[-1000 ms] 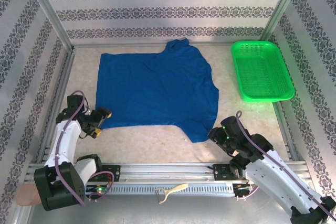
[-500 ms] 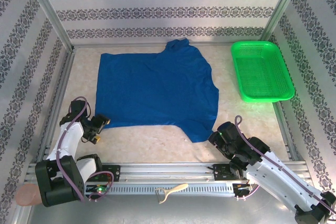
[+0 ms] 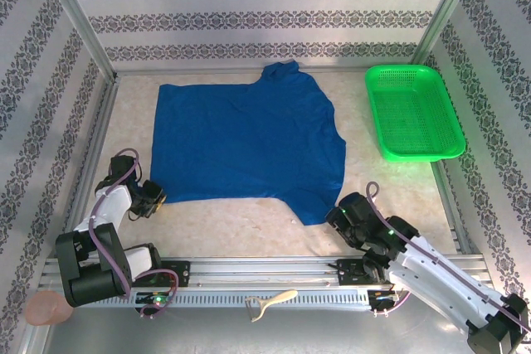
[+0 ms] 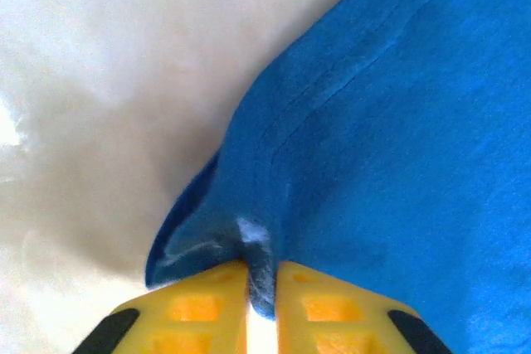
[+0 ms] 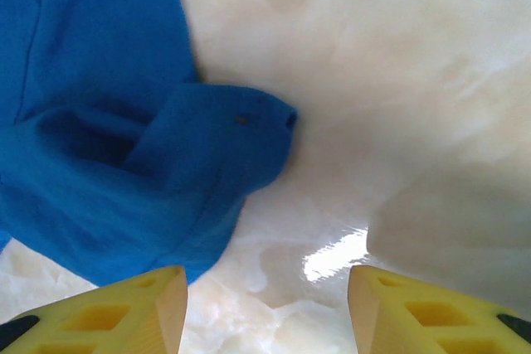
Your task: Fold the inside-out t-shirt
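The pale desk (image 3: 241,225) carries the blue t-shirt (image 3: 249,138), spread flat across its middle and reaching from near the left edge toward the far edge. A green mesh basket (image 3: 412,113) sits in the far right corner, apart from the cloth. At the t-shirt's near left corner, the left fingers (image 4: 195,308) are pressed together on the hem, with a thin ridge of blue fabric pinched and rising between them. By the near edge, the right fingers (image 5: 124,312) stand apart over bare desk. The shirt's near right lobe lies bunched just ahead, its edge reaching the left one of the pair, and none of it lies between them.
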